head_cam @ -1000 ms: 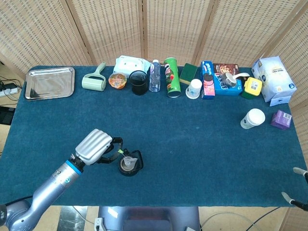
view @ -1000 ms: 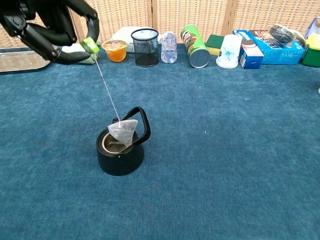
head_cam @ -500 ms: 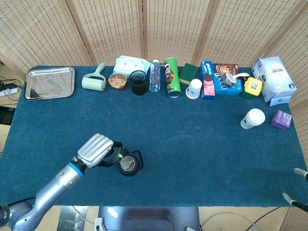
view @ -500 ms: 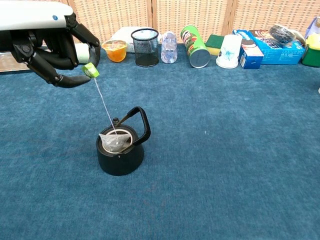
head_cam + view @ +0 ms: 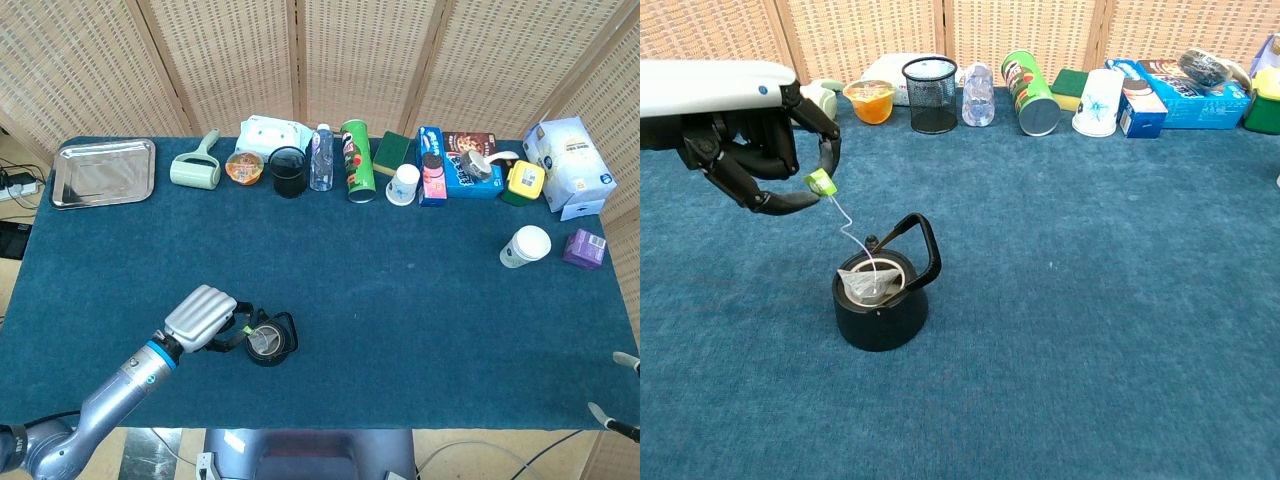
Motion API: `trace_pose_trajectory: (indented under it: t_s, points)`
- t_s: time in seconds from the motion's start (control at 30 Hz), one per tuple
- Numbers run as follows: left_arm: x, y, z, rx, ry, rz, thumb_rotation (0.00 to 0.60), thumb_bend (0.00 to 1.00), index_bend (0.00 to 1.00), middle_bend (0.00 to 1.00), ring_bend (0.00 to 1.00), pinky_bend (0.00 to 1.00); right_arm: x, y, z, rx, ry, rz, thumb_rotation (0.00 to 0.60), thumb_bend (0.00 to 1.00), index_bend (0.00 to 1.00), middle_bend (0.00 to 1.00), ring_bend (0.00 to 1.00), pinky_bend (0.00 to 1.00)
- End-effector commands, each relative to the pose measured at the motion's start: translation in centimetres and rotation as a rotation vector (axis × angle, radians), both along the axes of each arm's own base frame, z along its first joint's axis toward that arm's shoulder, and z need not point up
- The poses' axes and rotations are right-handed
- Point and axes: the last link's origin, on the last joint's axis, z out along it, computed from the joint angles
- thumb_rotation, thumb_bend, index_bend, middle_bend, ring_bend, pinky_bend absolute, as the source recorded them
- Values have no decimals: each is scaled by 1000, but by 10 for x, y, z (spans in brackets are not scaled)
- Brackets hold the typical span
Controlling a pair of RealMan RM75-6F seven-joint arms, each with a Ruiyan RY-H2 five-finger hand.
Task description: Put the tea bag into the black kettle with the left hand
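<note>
Pale and translucent, the tea bag [image 5: 866,283] sits in the open mouth of the black kettle [image 5: 880,302], its top still showing above the rim; its white string [image 5: 848,228] runs slack and kinked up to the small green tag [image 5: 820,183]; I pinch that tag between the thumb and a finger of my left hand [image 5: 758,160], the other fingers curled loosely beneath, the hand hanging above and to the left of the kettle, clear of it; the kettle's handle [image 5: 922,248] stands upright on the far right side of the opening; in the head view my left hand [image 5: 201,318] lies just beside the kettle [image 5: 268,343] near the front edge of the blue cloth table [image 5: 400,300].

Along the far edge stand a steel tray [image 5: 103,172], a lint roller [image 5: 197,167], a black mesh pen pot [image 5: 931,94], a clear water bottle [image 5: 978,95], a green crisps tube [image 5: 1029,92] lying towards me, its lettering too small to read, and a white paper cup [image 5: 1096,103] with a blue print; further right a blue biscuit box [image 5: 432,165]; only the fingertips of my right hand [image 5: 612,405] show at the lower right corner, and I cannot tell how they are set.
</note>
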Motion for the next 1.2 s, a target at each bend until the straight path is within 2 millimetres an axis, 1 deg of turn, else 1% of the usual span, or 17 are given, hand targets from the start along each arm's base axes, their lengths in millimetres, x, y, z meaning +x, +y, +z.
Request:
trace_pose_trajectory:
  t_s: [0.03,0.17,0.47,0.77,0.83,0.87,0.93,1.0,1.03,1.1,1.2]
  points:
    - [-6,2,-4,8,14,18,600,550,739,998,997,902,0,0,0,-1,1,1,600,185,253,298,197,149]
    - [-14,3,-2,19,22,42,600,551,739,998,997,901,1,1,1,-1,3,2,600,185,253,299,197,149]
    - [-40,-3,7,41,72,90,600,546,739,998,997,901,3,-2,-2,11,5,8,600,185,253,298,197,149]
    - [-64,-4,5,39,127,145,600,542,740,998,997,901,3,-3,-2,22,11,5,600,185,253,299,198,149]
    - [-66,-4,5,31,143,146,600,531,716,998,997,901,4,-4,-2,23,12,6,600,185,253,299,198,149]
    - [-69,-5,4,23,167,142,600,516,667,998,997,901,4,-4,-2,23,13,6,600,186,253,299,198,149]
    - [-72,-6,5,6,211,141,600,470,520,998,997,901,5,-4,-2,23,16,8,600,186,253,299,198,149]
    - [-72,-7,5,-6,227,149,600,410,336,998,997,902,5,-4,-1,23,17,8,600,185,254,299,198,149]
    - [-72,-7,6,-8,227,154,600,389,261,998,997,902,5,-4,-1,23,17,7,600,184,253,299,197,149]
    - [-72,-7,7,-9,234,155,600,363,165,998,997,902,5,-4,-1,23,18,6,600,185,253,299,197,150]
    - [-72,-7,9,-15,241,157,600,355,57,998,997,901,5,-4,-1,22,17,7,600,185,253,299,198,150]
